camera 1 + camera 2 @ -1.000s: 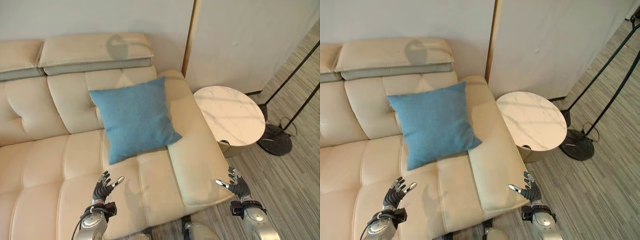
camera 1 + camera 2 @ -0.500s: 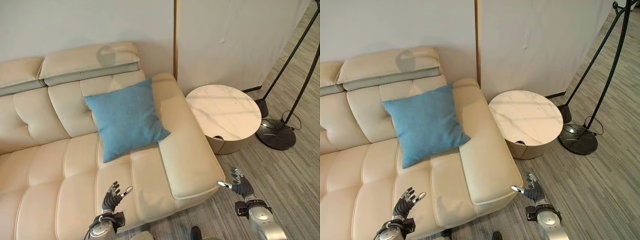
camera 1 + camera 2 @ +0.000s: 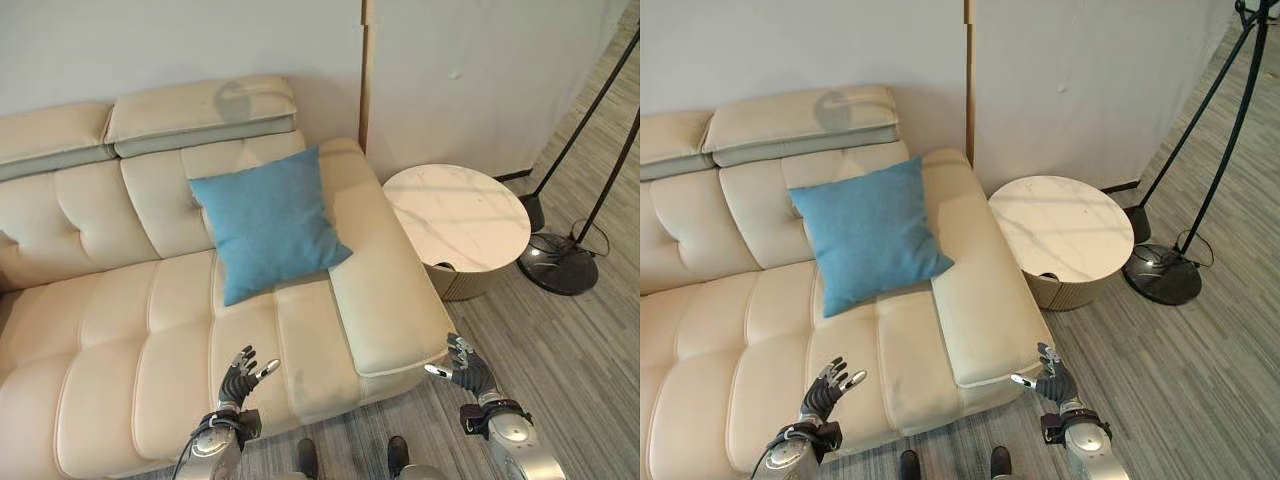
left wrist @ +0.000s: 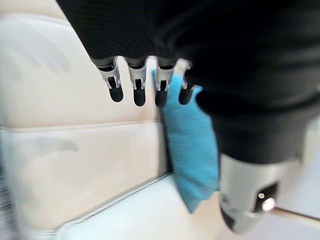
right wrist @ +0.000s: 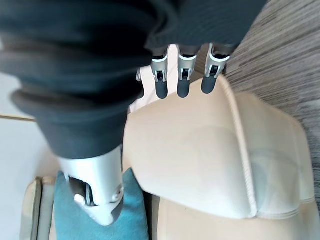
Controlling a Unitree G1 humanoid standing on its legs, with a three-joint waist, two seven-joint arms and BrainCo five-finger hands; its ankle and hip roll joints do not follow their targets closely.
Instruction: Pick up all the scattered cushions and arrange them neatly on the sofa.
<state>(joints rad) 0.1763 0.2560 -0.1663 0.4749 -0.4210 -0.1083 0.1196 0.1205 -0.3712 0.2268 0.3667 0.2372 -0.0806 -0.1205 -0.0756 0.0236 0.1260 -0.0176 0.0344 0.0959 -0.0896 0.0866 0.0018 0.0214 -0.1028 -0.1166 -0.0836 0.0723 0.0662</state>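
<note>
A blue cushion [image 3: 268, 220] leans against the back of the cream leather sofa [image 3: 120, 330], beside its right armrest; it also shows in the left wrist view as the blue cushion [image 4: 192, 150]. My left hand [image 3: 240, 377] hovers open over the front of the seat, well short of the cushion, holding nothing. My right hand [image 3: 462, 368] is open too, high over the floor just off the armrest's front corner. Both hands are empty in their wrist views, with the left hand [image 4: 137, 87] and right hand [image 5: 182, 80] showing straight fingers.
A round white marble-topped side table [image 3: 457, 216] stands right of the sofa. A black floor lamp base [image 3: 560, 272] with slanted poles sits further right on the grey striped floor. A white wall panel rises behind.
The camera has shifted, so the whole scene sits a little further right. Both hands remain open and empty, at the sofa's front.
</note>
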